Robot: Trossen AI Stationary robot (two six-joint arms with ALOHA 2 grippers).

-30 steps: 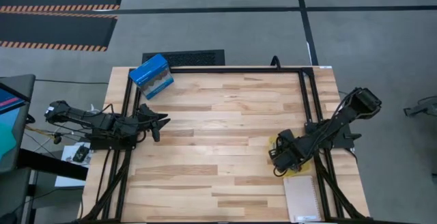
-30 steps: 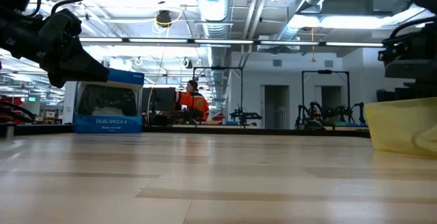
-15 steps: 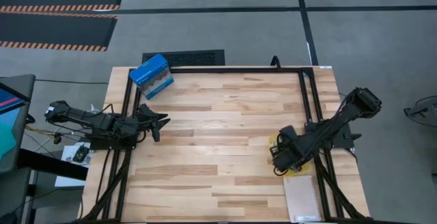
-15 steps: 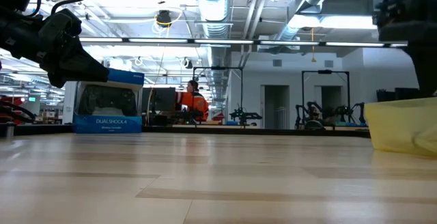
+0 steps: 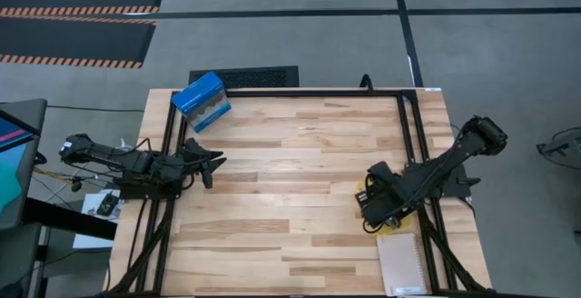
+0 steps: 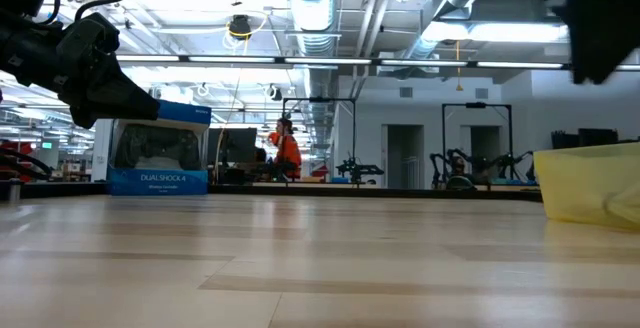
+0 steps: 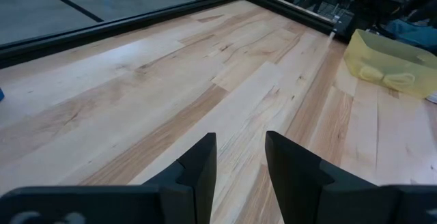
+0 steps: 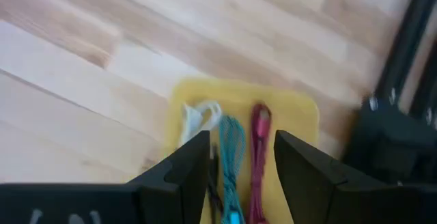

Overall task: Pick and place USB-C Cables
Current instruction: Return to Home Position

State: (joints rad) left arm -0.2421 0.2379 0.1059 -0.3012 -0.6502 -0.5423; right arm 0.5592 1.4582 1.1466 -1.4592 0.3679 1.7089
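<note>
Right, your right claw (image 8: 239, 149) hangs above the bin (image 8: 304, 111). Its fingers are spread wide with nothing between them: released, touching nothing. Look through its wrist camera. The white cable (image 8: 198, 118), teal cable (image 8: 232, 145) and red cable (image 8: 259, 132) lie side by side inside the bin, teal in the middle. A black one I can't make out there.

From above you get none of that. The right arm covers the bin, and only a yellow sliver shows beside it on the table (image 5: 290, 153). A notepad (image 5: 401, 263) lies just beside the arm, at the table's edge.

The low view gives you only the bin's outer wall, with the contents hidden. The right claw is a dark blur above it. That view does show the printed front of the blue box (image 6: 160, 153) and a person (image 6: 288, 153) in orange, well behind the table.

Your left claw (image 7: 237, 145) waits over the left side of the table. Its fingers are parted and empty. Its own camera sees bare planks and the bin far across.
</note>
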